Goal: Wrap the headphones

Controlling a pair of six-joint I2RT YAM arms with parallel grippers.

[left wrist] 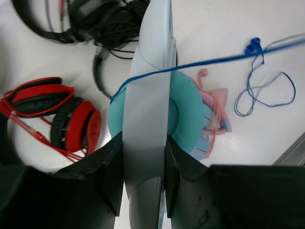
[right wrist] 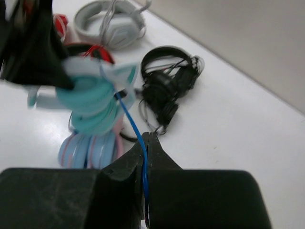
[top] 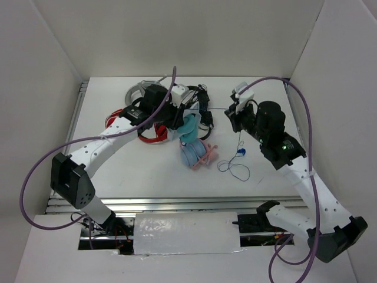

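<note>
From above: grips the headphones (top: 189, 128) in the left gripper (top: 180, 113) near the middle of the table (top: 283, 177), teal cups right beside the light-blue headphones (top: 198, 154) with the pink band. Places the right gripper (top: 231, 113) off to the right, apart from the left one, with the blue plug (top: 240, 152) down on the tabletop nearer the arm bases. Shows red-and-black headphones (top: 152, 133) to the left, black headphones (top: 204, 99) and white headphones (top: 139, 92) farther back. From the left wrist: clamps both fingers (left wrist: 112, 176) tight on the pale headband (left wrist: 145, 124), a teal ear cup (left wrist: 183, 112) behind it and overlapping the light-blue pair; shows the thin blue cable (left wrist: 205, 61) drawn taut across the band toward the upper right, its slack looped on the table by the plug. From the right wrist: pinches the cable between nearly touching fingers, stretched straight up to the blurred teal cups, black and white pairs beyond.
</note>
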